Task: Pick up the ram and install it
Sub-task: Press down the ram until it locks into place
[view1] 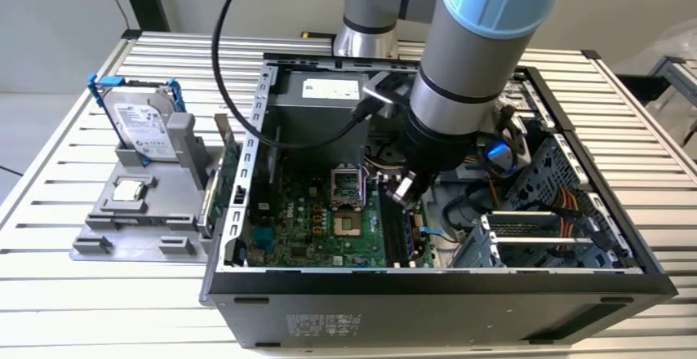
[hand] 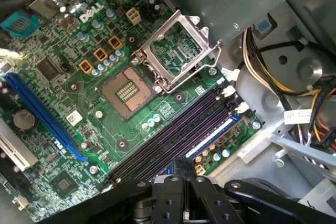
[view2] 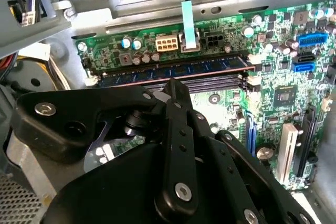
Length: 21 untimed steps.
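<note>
The ram is a long bluish stick with dark chips. It lies along the outermost black slot, next to the motherboard's edge. In the first wrist view the ram runs under my fingertips. My black gripper is shut, its tips right over the ram's middle, and I cannot tell whether they touch. In the exterior view the gripper reaches down inside the open computer case, just above the ram and the slots.
The open processor socket is beside the slots. Cable bundles and a drive cage crowd the case at the exterior view's right. Outside it, a grey fixture holds a hard drive, a silver chip and an upright green card.
</note>
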Tool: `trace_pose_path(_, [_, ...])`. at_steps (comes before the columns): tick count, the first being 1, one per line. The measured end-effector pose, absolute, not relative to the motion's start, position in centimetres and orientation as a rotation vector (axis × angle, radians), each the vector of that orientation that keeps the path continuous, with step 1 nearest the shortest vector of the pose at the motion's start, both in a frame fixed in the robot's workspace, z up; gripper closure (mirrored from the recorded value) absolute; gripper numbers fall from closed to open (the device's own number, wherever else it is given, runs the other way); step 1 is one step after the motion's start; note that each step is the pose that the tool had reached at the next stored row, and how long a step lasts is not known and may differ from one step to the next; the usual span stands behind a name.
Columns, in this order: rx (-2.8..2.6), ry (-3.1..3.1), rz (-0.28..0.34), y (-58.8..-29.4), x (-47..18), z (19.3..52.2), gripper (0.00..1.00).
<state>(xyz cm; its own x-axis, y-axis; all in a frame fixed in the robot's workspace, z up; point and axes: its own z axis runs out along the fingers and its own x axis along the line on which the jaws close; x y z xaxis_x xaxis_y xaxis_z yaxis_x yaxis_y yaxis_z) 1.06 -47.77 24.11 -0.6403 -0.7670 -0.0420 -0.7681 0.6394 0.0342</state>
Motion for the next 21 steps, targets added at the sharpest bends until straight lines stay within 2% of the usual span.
trace_pose_path(21, [-1.734,2.598,0.086,-47.78,1.14,24.1,1.0])
